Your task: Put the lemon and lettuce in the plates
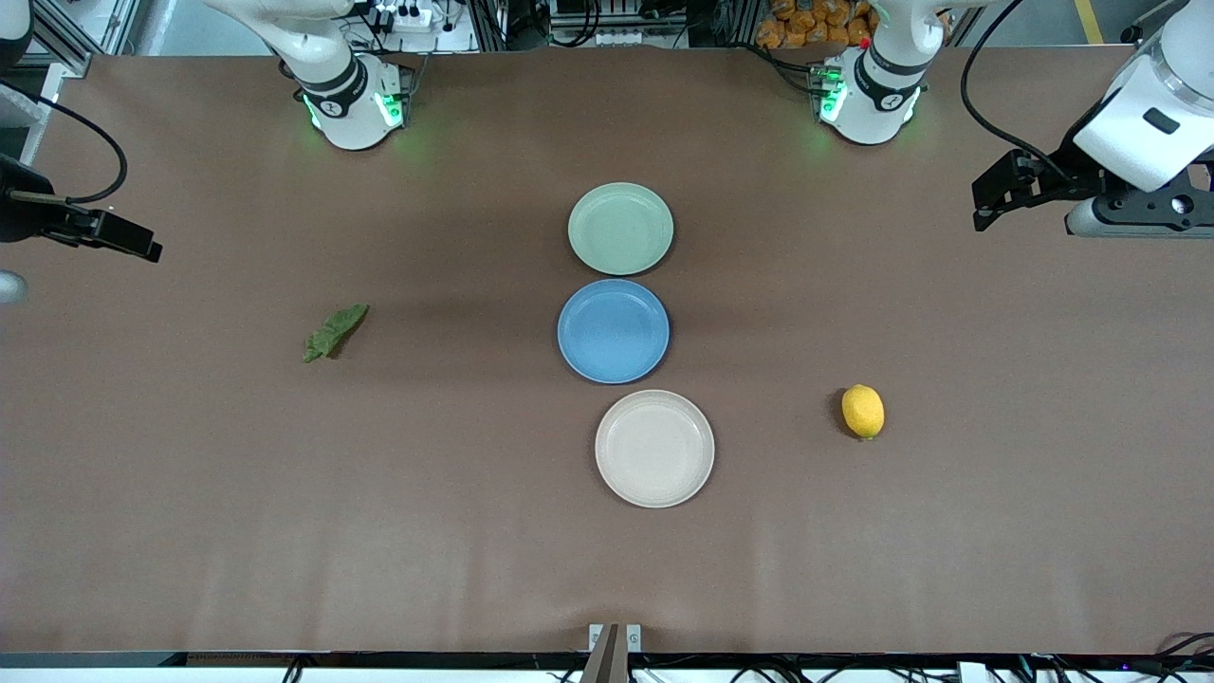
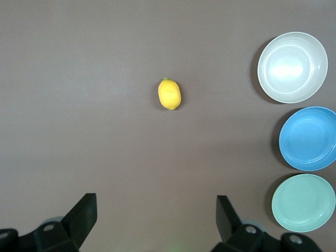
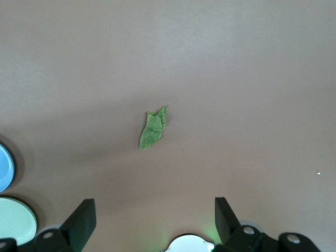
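Note:
The yellow lemon [image 1: 862,411] lies on the brown table toward the left arm's end; it also shows in the left wrist view [image 2: 169,94]. The dark green lettuce [image 1: 334,332] lies toward the right arm's end and shows in the right wrist view [image 3: 153,128]. The pale green plate [image 1: 620,229] and the beige-white plate [image 1: 654,448] are empty at mid-table. My left gripper [image 1: 982,211] hangs open and empty over the left arm's end of the table [image 2: 156,210]. My right gripper [image 1: 142,247] hangs open and empty over the right arm's end [image 3: 155,212].
A blue plate [image 1: 614,330] lies empty between the two task plates, the three forming a row running toward the front camera. The arm bases [image 1: 351,104] [image 1: 868,95] stand at the table's edge farthest from the front camera.

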You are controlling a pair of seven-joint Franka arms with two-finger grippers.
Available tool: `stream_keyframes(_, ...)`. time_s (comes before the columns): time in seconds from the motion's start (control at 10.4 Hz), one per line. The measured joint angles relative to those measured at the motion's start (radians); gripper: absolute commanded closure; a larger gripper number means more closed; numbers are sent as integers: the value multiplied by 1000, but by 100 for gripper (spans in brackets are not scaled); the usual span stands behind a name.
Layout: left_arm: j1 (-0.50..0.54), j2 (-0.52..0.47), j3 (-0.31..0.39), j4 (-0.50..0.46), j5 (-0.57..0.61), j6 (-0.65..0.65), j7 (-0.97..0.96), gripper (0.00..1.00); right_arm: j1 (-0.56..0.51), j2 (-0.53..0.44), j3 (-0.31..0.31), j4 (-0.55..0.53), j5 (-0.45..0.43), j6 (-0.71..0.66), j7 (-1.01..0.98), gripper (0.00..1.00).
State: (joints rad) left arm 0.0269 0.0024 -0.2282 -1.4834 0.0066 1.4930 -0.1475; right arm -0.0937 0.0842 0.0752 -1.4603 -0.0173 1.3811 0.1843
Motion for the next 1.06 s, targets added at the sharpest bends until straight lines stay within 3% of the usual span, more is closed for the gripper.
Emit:
stream_keyframes(0.58, -4, 18, -4, -4, 0, 0, 0, 0, 0, 0, 0, 0, 0, -2, 0, 0)
stream_keyframes(1.06, -38, 143, -8, -11, 0, 21, 0, 0, 0, 2, 0, 0, 0, -17, 0, 0)
